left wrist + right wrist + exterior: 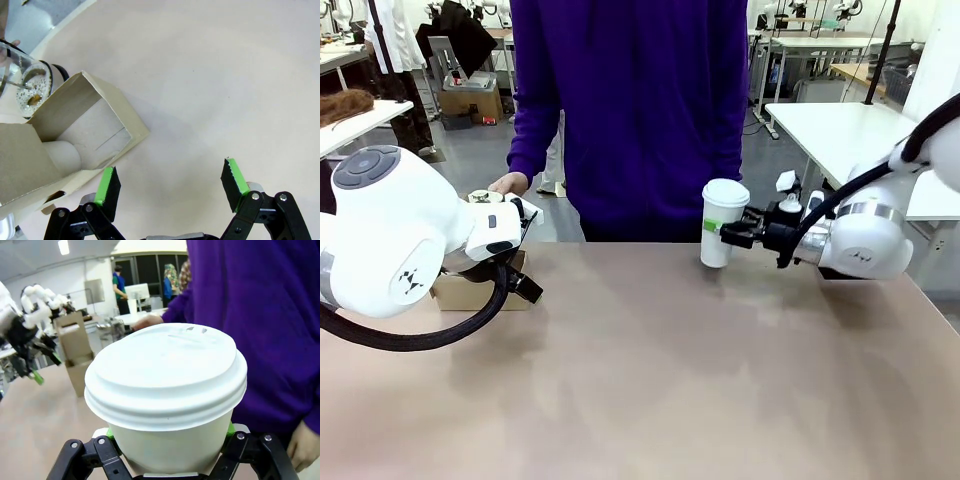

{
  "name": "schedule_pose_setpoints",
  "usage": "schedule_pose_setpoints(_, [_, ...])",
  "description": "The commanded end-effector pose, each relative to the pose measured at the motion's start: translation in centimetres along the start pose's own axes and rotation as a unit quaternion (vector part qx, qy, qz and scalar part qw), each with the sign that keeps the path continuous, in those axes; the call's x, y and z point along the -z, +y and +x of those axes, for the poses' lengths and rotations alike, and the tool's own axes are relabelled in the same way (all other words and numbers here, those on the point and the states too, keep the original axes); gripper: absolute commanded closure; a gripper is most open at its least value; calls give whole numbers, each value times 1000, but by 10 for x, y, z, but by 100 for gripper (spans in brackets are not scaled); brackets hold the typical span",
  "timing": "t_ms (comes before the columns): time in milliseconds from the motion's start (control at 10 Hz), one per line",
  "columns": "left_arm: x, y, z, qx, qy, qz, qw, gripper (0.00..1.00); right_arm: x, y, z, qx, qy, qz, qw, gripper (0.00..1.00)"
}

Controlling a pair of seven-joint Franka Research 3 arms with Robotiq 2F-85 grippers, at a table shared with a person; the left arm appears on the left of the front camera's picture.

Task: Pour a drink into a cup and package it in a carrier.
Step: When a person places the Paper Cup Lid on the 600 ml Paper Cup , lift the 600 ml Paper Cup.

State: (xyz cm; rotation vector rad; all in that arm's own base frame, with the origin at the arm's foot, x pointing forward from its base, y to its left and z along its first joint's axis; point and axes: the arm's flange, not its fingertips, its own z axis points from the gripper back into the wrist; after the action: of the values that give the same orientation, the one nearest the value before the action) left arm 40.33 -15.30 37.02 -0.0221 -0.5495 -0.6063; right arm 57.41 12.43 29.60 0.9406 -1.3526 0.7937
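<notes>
Front: your right gripper (732, 236) has its jaws clamped round the cup (722, 222) at the far side of the bench (650, 380), well apart from the carrier (455, 293). Left wrist: left gripper (172, 182) jaws spread wide, holding nothing, just beside the carrier. Right wrist: lid (165, 370) on; carry upright, lower straight into a pocket.

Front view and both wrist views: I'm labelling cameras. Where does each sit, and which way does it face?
Front: robot's side, facing the person across the table; left arm and right arm show.
Left wrist: on the left arm, looking down at the carrier; open left end effector below.
Right wrist: on the right arm, facing the person; right end effector grips the cup.
Shared: both wrist views show the carrier.
</notes>
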Motion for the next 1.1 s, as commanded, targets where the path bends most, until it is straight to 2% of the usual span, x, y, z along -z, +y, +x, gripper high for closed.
schedule_pose_setpoints(0, [0, 1, 0, -1, -1, -1, 1000, 0, -13, 23, 69, 11, 9, 16, 1000, 20])
schedule_pose_setpoints(300, [0, 1, 0, -1, -1, -1, 1000, 0, -24, 76, 151, 6, 18, 43, 999, 20])
schedule_pose_setpoints(500, [0, 1, 0, -1, -1, -1, 1000, 0, -34, 106, 182, -9, 21, 46, 999, 20])
schedule_pose_setpoints(700, [0, 1, 0, -1, -1, -1, 1000, 0, -37, 110, 182, -4, 31, 42, 999, 20])
schedule_pose_setpoints(800, [0, 1, 0, -1, -1, -1, 1000, 0, -31, 107, 185, -19, 10, 51, 998, 20])
schedule_pose_setpoints(1000, [0, 1, 0, -1, -1, -1, 1000, 0, -31, 107, 185, -19, 10, 51, 998, 20])
